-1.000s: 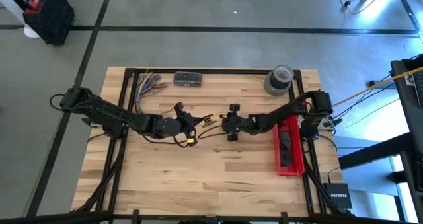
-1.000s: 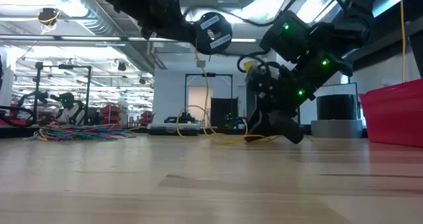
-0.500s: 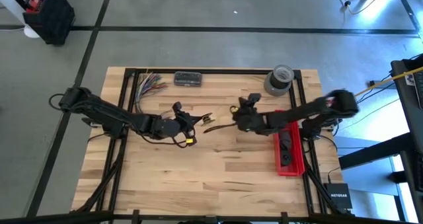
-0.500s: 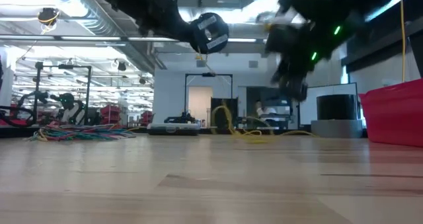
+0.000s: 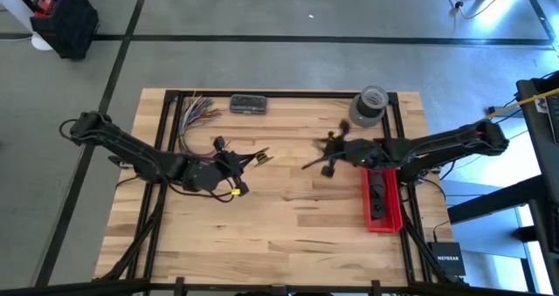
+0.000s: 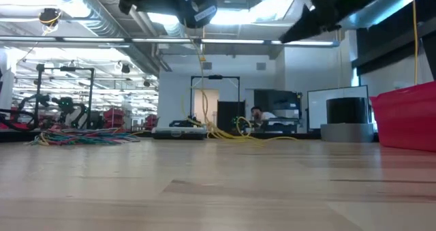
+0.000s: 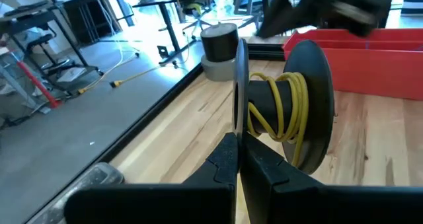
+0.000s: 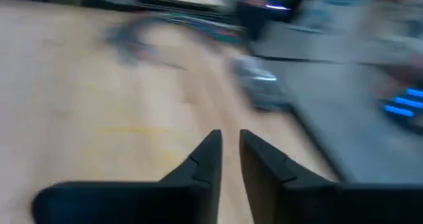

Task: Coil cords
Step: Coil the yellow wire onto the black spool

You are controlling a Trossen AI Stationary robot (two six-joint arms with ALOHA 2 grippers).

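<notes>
A black spool [image 7: 291,112] with yellow cord [image 7: 284,108] wound on its hub hangs above the table's middle left, and my left gripper [image 7: 238,141] is shut on it. In the low view the cord [image 6: 203,101] drops from the spool [image 6: 195,3] to the wood and trails in loose loops [image 6: 238,132]. My right gripper [image 8: 230,145] is high above the table's middle right [image 5: 329,152], its fingers a little apart with nothing between them. My left gripper pinches the rim of one of the spool's two thin flanges [image 7: 240,85] between its two fingers, one finger on each face. The fingers come nearly level from the table's left. The spool is lifted clear with its axis level, and the cord hangs slack below it.
A red bin [image 5: 382,191] stands by the right rail, with a grey tape roll [image 5: 369,106] behind it. Multicoloured wires [image 5: 194,113] and a dark flat box [image 5: 249,104] lie at the far edge. Black frame rails [image 5: 166,139] run along the table's sides.
My right gripper has risen from the wood by the cord's loops and drawn back toward the table's right edge. My left gripper has carried the spool up and a little toward the left edge. The cord now hangs from the spool to the table.
</notes>
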